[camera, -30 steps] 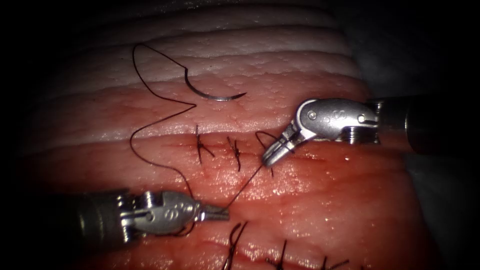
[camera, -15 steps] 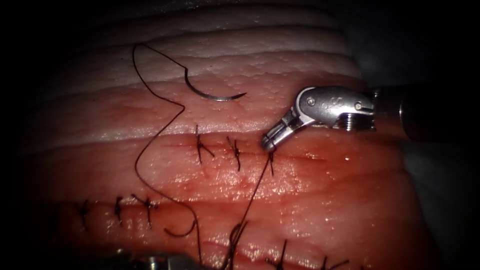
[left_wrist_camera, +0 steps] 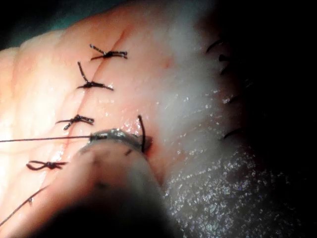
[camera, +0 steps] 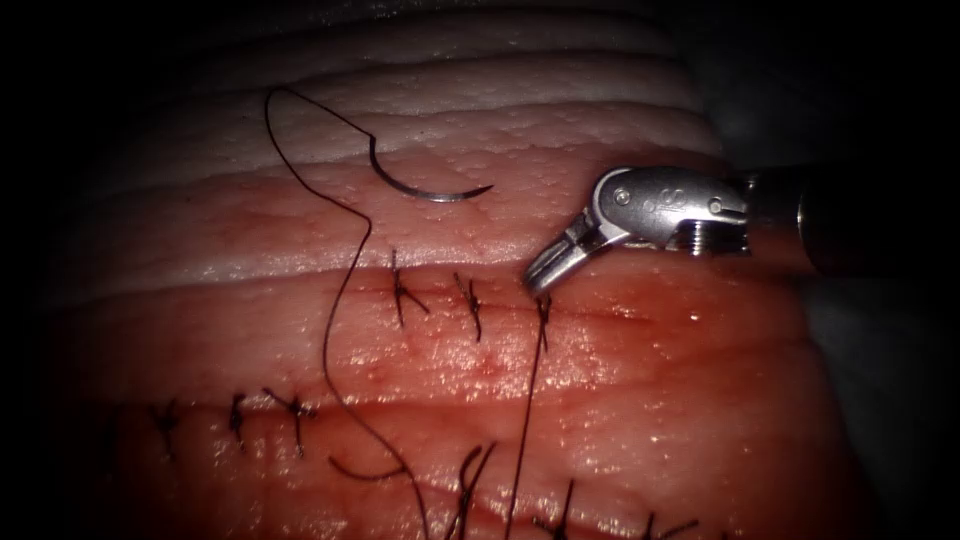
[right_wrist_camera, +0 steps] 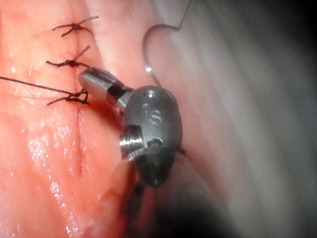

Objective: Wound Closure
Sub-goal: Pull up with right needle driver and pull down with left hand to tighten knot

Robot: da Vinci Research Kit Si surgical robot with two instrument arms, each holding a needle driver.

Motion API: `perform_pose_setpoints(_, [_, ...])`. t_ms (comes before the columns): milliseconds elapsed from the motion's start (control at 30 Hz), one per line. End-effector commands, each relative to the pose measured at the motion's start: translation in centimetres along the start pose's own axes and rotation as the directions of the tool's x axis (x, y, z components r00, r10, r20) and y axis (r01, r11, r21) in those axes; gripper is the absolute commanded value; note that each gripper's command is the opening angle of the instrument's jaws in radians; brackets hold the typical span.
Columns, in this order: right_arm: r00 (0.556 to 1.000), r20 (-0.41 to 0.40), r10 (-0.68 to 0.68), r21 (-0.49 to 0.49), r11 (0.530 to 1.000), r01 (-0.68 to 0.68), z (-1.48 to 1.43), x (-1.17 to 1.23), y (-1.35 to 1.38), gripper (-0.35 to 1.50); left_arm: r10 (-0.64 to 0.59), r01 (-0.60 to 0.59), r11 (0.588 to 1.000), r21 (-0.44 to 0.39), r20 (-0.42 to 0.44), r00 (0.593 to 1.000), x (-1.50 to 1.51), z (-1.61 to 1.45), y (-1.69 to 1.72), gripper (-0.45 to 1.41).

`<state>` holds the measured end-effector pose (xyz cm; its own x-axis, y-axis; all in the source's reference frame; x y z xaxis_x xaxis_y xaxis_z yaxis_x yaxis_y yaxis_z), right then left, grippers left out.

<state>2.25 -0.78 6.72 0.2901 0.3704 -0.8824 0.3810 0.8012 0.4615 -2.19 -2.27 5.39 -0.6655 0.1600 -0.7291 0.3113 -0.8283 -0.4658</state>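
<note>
The curved needle [camera: 432, 191] lies free on top of the pale tissue [camera: 560, 130], beyond the cut [camera: 620, 312], with no tool holding it; its curve [right_wrist_camera: 146, 54] also shows in the right wrist view. My right tool [camera: 541, 281] is shut on the short thread end just above the newest knot [camera: 543, 308], its jaws [right_wrist_camera: 92, 79] close to that knot [right_wrist_camera: 77, 96]. From the knot a taut thread [camera: 527, 400] runs straight down past the picture's lower edge. In the left wrist view that thread [left_wrist_camera: 44, 140] reaches my left tool [left_wrist_camera: 111, 135], which is shut on it.
Two tied stitches [camera: 402, 295] [camera: 470, 305] sit on the cut left of the new knot. A second row of stitches [camera: 237, 415] crosses the nearer tissue. The long slack thread [camera: 335, 330] loops from the needle's end down over the tissue.
My left tool pulled down out of the endoscope view, drawing the thread straight. The loop beside my right tool closed down into a knot. My right tool lifted slightly.
</note>
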Motion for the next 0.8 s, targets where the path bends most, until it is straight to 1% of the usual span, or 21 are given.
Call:
perform_pose_setpoints(33, [1.000, 0.001, -0.001, -0.003, 1.000, 0.001, 0.06, -0.02, 0.07, -0.35, 0.006, -0.006, 1.000, -0.008, -0.001, 1.000, 0.00, 0.09, -0.02, -0.45])
perform_pose_setpoints(267, [0.999, 0.019, 0.036, -0.047, 0.998, -0.036, 0.07, -0.07, 0.10, -0.35, 0.016, -0.018, 0.998, -0.064, -0.023, 1.000, 0.08, 0.10, 0.05, -0.45])
perform_pose_setpoints(367, [0.997, 0.028, 0.074, -0.085, 0.994, -0.072, 0.09, -0.12, 0.10, -0.35, 0.030, -0.034, 0.995, -0.092, -0.037, 0.999, 0.14, 0.12, 0.10, -0.45])
perform_pose_setpoints(467, [0.993, 0.048, 0.111, -0.119, 0.987, -0.105, 0.10, -0.16, 0.10, -0.35, 0.054, -0.060, 0.988, -0.144, -0.045, 0.998, 0.19, 0.16, 0.19, -0.45])
perform_pose_setpoints(633, [0.986, 0.063, 0.154, -0.190, 0.972, -0.140, 0.08, -0.18, 0.14, -0.35, 0.109, -0.116, 0.965, -0.234, -0.040, 0.993, 0.28, 0.23, 0.40, -0.45])
perform_pose_setpoints(733, [0.982, 0.071, 0.176, -0.228, 0.961, -0.156, 0.06, -0.19, 0.18, -0.35, 0.144, -0.149, 0.944, -0.293, -0.039, 0.989, 0.31, 0.28, 0.53, -0.45])
perform_pose_setpoints(800, [0.980, 0.064, 0.186, -0.249, 0.954, -0.165, 0.05, -0.20, 0.20, -0.35, 0.164, -0.169, 0.933, -0.317, -0.044, 0.986, 0.34, 0.32, 0.60, -0.45])
